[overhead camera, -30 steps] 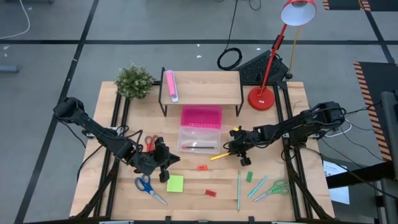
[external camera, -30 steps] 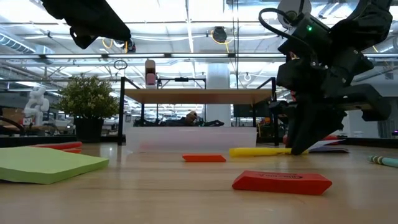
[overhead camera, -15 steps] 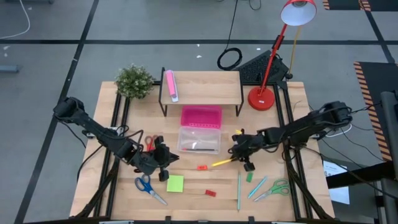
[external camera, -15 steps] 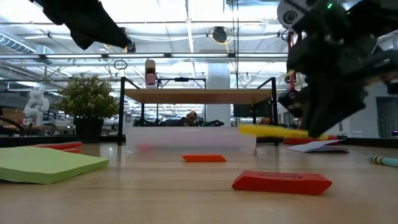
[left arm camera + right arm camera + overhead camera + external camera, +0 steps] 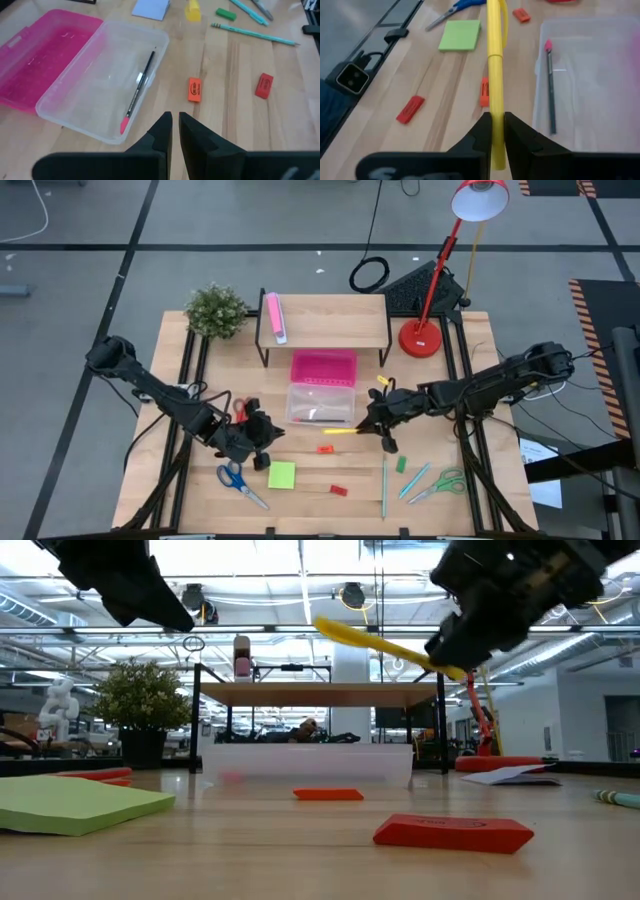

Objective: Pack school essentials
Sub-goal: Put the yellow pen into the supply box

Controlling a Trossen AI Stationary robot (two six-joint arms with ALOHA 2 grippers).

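1. The right gripper (image 5: 494,131) has its jaws pinched on a yellow marker (image 5: 345,431), gripping it near one end, so that most of the barrel sticks out ahead of the jaws.
2. In the low view the yellow marker (image 5: 385,645) is lifted well above the wooden surface (image 5: 310,490) and tilted. From above it hangs just beside the near edge of the clear box (image 5: 320,406).
3. The marker is a smooth, round plastic stick with a slightly wider cap section.
4. The clear box is a shallow, see-through plastic case with rounded corners. Its pink lid (image 5: 323,367) is hinged open behind it.
5. A thin dark pencil (image 5: 138,91) with a pink tip lies inside the clear box.
6. The left gripper (image 5: 175,131) hangs above the surface just beside the box, its jaws pressed nearly together and holding nothing.
7. On the surface lie a flat orange eraser (image 5: 194,89), a red eraser (image 5: 264,85), a square lime-green note pad (image 5: 282,475) and blue-handled scissors (image 5: 238,480).
8. Farther to the right lie a green eraser (image 5: 400,465), a long teal pencil (image 5: 383,486) and green-handled scissors (image 5: 441,483).
9. Red-handled scissors (image 5: 240,410) lie beside the left arm.
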